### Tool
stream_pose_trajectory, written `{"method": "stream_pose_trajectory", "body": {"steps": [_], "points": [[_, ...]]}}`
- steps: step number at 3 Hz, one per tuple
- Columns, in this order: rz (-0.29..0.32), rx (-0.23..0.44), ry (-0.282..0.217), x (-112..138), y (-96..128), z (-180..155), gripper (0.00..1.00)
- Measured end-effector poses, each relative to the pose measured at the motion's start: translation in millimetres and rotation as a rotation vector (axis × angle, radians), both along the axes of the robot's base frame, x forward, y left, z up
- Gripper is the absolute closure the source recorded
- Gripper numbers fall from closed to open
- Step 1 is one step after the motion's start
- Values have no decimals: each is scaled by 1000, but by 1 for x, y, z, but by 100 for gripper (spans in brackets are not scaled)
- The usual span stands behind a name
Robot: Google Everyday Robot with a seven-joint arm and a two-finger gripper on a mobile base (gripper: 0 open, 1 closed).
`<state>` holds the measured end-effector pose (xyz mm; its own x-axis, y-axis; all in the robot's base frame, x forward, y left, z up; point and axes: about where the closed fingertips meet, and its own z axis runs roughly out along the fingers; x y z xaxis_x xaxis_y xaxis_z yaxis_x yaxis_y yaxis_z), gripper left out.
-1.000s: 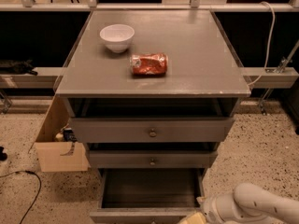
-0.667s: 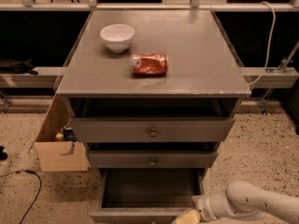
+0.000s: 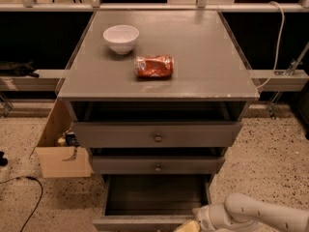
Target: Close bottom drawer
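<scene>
**Item 1: bottom drawer**
- Location: lowest of 3 in the grey cabinet. It is found pulled well out toward the camera, with its dark inside exposed. Its flat front is cut by the lower frame edge. Nothing is seen inside, and only the top of a knob can be made out.
- Handling, as judged: a stiff wooden box on runners, probably light to shift since no load is seen. It is not expected to flex or crush. The flat front offers little to grasp, so a push is preferred. Contact is best made at the middle of the front face and driven squarely inward. A push at 1 end may cause it to rack and bind.

**Item 2: gripper**
- Location: at the bottom frame edge, by the right part of the drawer front. Whether contact is made cannot be told.
- State: released or clenched cannot be told.

**Item 3: white bowl** **and red can**
- Location: loose on the cabinet top. They could be jarred by a hard shove.
</scene>
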<state>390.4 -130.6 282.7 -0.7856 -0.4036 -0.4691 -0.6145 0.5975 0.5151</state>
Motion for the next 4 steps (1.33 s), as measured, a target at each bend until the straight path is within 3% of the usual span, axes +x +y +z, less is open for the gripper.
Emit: {"method": "stream_pose_trajectory", "body": {"steps": [1, 2, 3, 4], "points": [[-1, 11, 14, -5, 5, -9, 0], [35, 41, 16, -4, 7, -7, 0], [160, 111, 56, -9, 5, -11, 0], [160, 111, 56, -9, 5, -11, 0]]}}
